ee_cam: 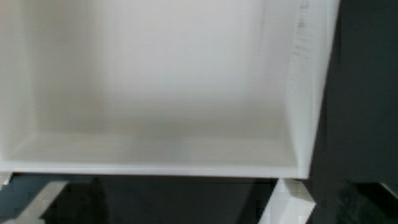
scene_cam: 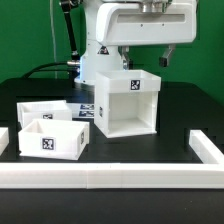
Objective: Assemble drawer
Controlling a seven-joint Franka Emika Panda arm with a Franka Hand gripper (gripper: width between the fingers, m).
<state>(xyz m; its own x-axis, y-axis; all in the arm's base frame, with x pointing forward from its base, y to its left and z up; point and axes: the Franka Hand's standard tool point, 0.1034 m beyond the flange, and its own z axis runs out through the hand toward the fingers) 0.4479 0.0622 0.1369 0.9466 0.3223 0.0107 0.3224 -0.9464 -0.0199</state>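
The white boxy housing [scene_cam: 128, 100] stands in the middle of the black table, its open front facing the camera and a square tag on its top panel. Two white open-top trays lie at the exterior view's left, one in front [scene_cam: 50, 138] and one behind it [scene_cam: 38, 110]. My gripper [scene_cam: 130, 62] hangs right over the housing's top rear edge. In the wrist view the housing's white inside [ee_cam: 151, 90] fills the picture. My gripper [ee_cam: 160, 205] is open there. One black fingertip [ee_cam: 294, 200] shows at one side, the other at the far side. Nothing is between them.
The marker board [scene_cam: 88, 108] lies flat behind the trays. Long white rails [scene_cam: 110, 178] edge the table's front and both sides. The robot's base and cables stand behind the housing.
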